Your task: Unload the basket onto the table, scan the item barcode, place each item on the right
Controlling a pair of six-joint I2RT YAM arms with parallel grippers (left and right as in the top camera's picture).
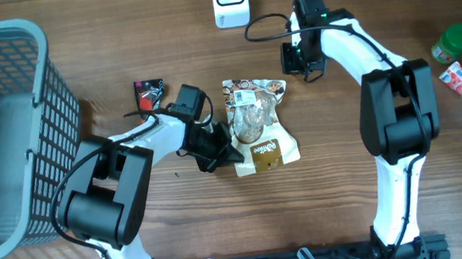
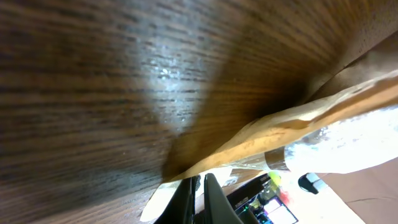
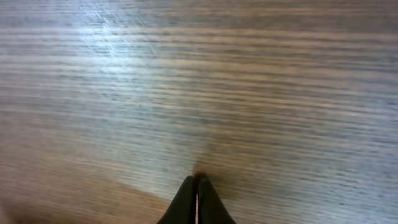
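The item is a brown and clear snack bag (image 1: 256, 123) lying flat in the middle of the table, with a white label (image 1: 243, 97) near its top edge. My left gripper (image 1: 223, 153) is at the bag's lower left corner. In the left wrist view its jaws (image 2: 200, 178) are shut on the thin edge of the bag (image 2: 298, 124), which rises slightly off the wood. The white scanner (image 1: 230, 0) stands at the back edge. My right gripper (image 1: 301, 59) is to the right of the scanner, shut and empty (image 3: 198, 179), with its tips close over bare wood.
A grey mesh basket (image 1: 49, 96) fills the left side. A small dark packet (image 1: 148, 93) lies left of the bag. The right arm's black cable (image 1: 264, 28) loops by my right gripper. A green-lidded bottle (image 1: 454, 42) and a red packet (image 1: 459, 79) sit far right.
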